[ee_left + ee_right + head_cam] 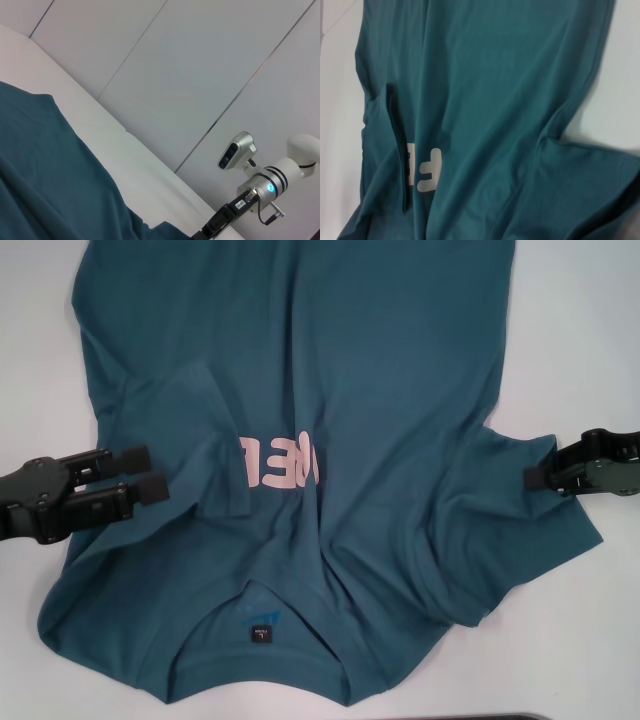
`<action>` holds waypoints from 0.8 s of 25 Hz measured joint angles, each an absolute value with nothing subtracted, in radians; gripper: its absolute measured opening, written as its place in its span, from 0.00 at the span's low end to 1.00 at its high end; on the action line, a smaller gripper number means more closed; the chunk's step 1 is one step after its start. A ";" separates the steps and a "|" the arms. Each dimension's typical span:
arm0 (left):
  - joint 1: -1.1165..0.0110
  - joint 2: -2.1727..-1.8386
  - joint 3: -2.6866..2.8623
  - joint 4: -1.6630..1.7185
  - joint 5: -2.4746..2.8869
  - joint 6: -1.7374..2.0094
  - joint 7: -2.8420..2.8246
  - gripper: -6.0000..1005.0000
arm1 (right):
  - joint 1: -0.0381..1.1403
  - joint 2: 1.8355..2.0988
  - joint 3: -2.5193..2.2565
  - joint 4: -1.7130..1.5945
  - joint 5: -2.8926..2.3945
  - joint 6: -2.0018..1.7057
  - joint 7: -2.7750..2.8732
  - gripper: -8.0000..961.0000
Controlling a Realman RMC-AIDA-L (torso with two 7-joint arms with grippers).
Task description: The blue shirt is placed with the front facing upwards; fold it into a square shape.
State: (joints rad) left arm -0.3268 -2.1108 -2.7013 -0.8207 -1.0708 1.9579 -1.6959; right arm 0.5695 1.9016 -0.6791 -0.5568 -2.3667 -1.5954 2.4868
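Blue shirt (340, 440) lay front-up on counter (40, 360), left sleeve already folded over lettering. Left gripper (150, 472), fingers spread, above shirt's left side; right gripper (535, 478) at right sleeve, fingers unclear. Risk: bunched sleeve dragging crooked.

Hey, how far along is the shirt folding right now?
Early stage. The left sleeve is already folded over the blue shirt, covering part of the lettering. The right hand is at the right sleeve; the left hand is open. Squaring up remains.
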 joint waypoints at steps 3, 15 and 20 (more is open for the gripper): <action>-0.327 -2.111 -2.701 -0.821 -1.071 1.958 -1.696 0.73 | 0.566 1.899 -0.681 -0.557 -2.367 -1.595 2.489 0.25; -0.325 -2.110 -2.704 -0.821 -1.071 1.958 -1.698 0.73 | 0.546 1.889 -0.649 -0.634 -2.390 -1.624 2.492 0.01; -0.320 -2.109 -2.729 -0.821 -1.071 1.963 -1.698 0.73 | 0.529 1.884 -0.612 -0.676 -2.392 -1.628 2.492 0.01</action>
State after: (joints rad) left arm -0.3201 -2.1090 -2.7290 -0.8207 -1.0707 1.9634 -1.6982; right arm 0.5290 1.8838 -0.6120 -0.6759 -2.3920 -1.6285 2.4925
